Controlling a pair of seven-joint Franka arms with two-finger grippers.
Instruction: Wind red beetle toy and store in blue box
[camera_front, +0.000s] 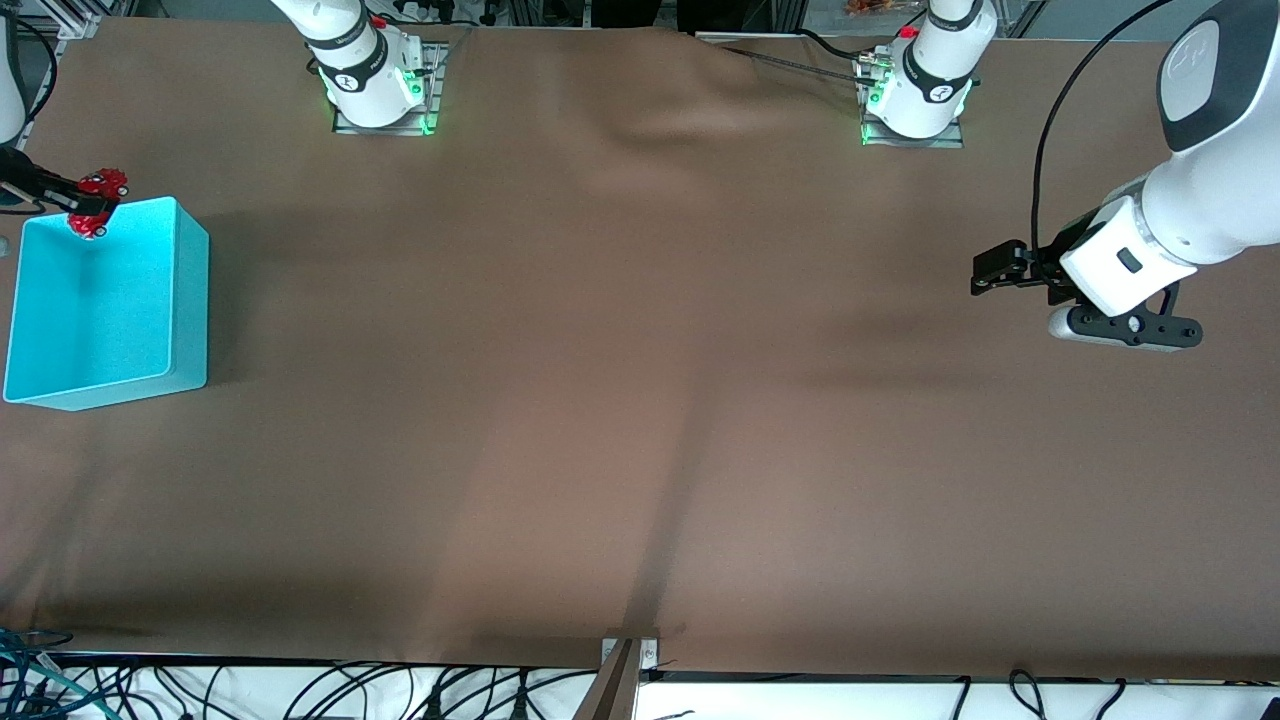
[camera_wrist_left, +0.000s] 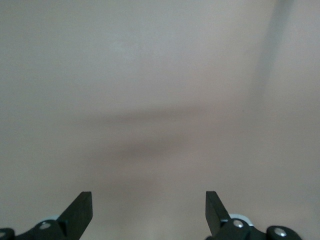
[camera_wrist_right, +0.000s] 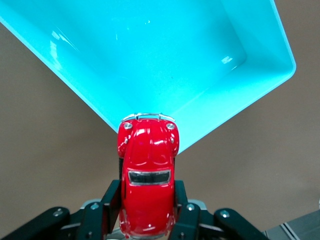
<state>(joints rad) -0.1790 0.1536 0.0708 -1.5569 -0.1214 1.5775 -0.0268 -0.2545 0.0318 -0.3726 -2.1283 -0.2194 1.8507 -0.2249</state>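
Note:
The red beetle toy (camera_front: 98, 200) is held in the air by my right gripper (camera_front: 85, 205), which is shut on its sides. It hangs over the rim of the blue box (camera_front: 190, 290) at the box's end toward the robots' bases. In the right wrist view the toy (camera_wrist_right: 147, 175) sits between the fingers (camera_wrist_right: 107, 205), with the blue box (camera_wrist_right: 240, 95) open and empty below it. My left gripper (camera_front: 990, 270) is open and empty over bare table at the left arm's end; in the left wrist view (camera_wrist_left: 149, 207) only the brown cloth shows between its fingers.
The brown cloth (camera_front: 640, 400) covers the whole table. The blue box stands at the right arm's end, close to the table's edge. Cables lie along the table's edge nearest the front camera.

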